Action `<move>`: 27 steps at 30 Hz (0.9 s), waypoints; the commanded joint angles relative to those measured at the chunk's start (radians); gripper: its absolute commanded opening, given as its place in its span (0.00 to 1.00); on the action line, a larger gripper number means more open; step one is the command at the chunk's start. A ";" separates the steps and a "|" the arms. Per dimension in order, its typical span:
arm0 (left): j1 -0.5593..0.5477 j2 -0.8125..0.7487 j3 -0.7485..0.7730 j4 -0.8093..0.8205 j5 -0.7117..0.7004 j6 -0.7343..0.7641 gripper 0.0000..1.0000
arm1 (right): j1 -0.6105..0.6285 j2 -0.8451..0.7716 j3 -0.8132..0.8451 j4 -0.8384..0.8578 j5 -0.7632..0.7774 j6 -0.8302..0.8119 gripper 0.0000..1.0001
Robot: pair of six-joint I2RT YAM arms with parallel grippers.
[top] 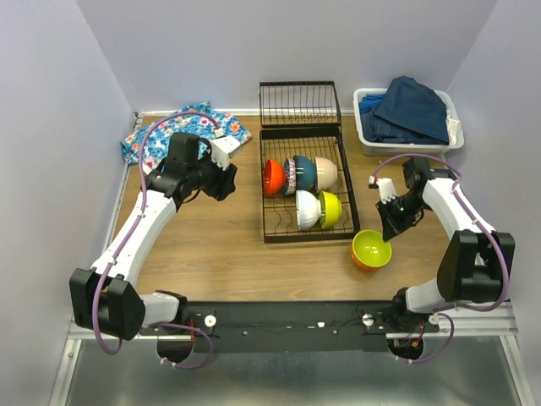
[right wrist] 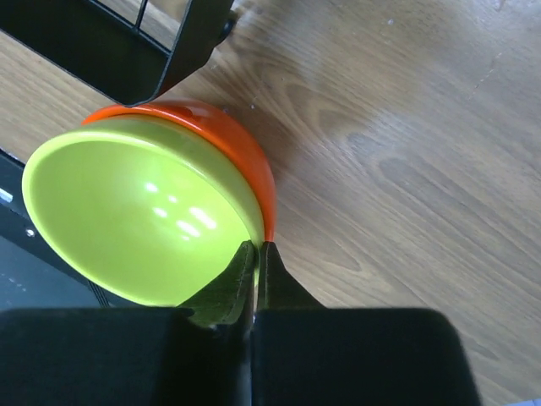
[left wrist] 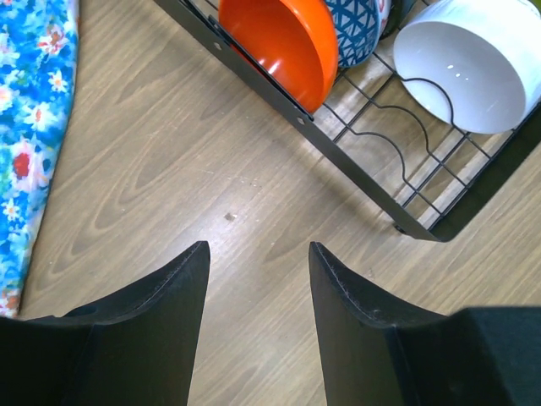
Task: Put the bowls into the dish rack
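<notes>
Yellow-green bowl, near the counter's front-right edge, has its rim pinched in the right hand, and next needs lifting into the rack.

Plain pale lavender walls close in a wood-grain tabletop on three sides, evenly lit, with a grey metal surface along the bottom of the frame

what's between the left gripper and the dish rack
Only bare table, seen in the left wrist view: wood grain runs from the open left gripper to the dish rack.
</notes>
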 commanded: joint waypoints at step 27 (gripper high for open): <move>0.091 -0.416 -0.168 -0.254 -0.008 0.305 0.64 | 0.598 0.062 0.419 -0.125 -0.006 -0.025 0.01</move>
